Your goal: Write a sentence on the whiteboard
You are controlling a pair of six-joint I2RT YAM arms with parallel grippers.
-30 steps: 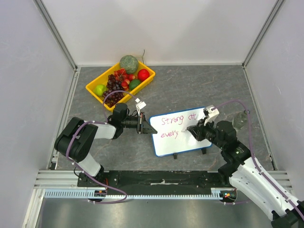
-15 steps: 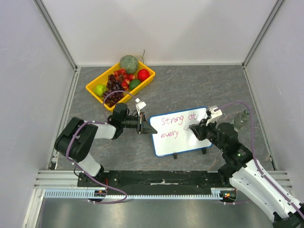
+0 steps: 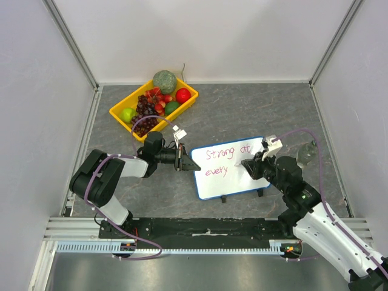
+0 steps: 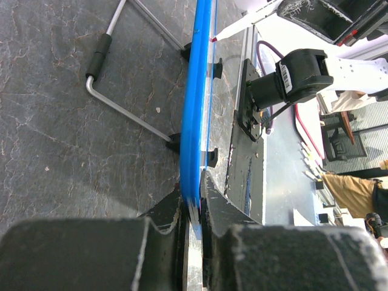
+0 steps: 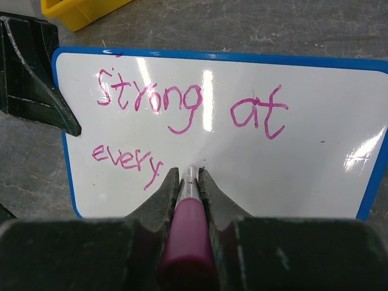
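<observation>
The whiteboard (image 3: 242, 182), white with a blue rim, stands tilted on the table's middle right. The sentence (image 3: 225, 154) in pink reads "Strong at" with "every" below; it also shows in the right wrist view (image 5: 182, 103). My left gripper (image 3: 193, 165) is shut on the board's left edge; the left wrist view shows its jaws (image 4: 193, 194) pinching the blue rim (image 4: 197, 91). My right gripper (image 3: 245, 165) is shut on a pink marker (image 5: 189, 212). The marker tip is at the board just right of "every"; I cannot tell if it touches.
A yellow tray (image 3: 114, 112) of fruit sits at the back left. A clear bottle (image 3: 306, 153) stands right of the board. The board's wire stand (image 4: 109, 91) rests on the dark table behind it. Walls close in on both sides.
My right gripper with the marker has barely moved over the board. The writing looks the same. The left arm has not moved.
</observation>
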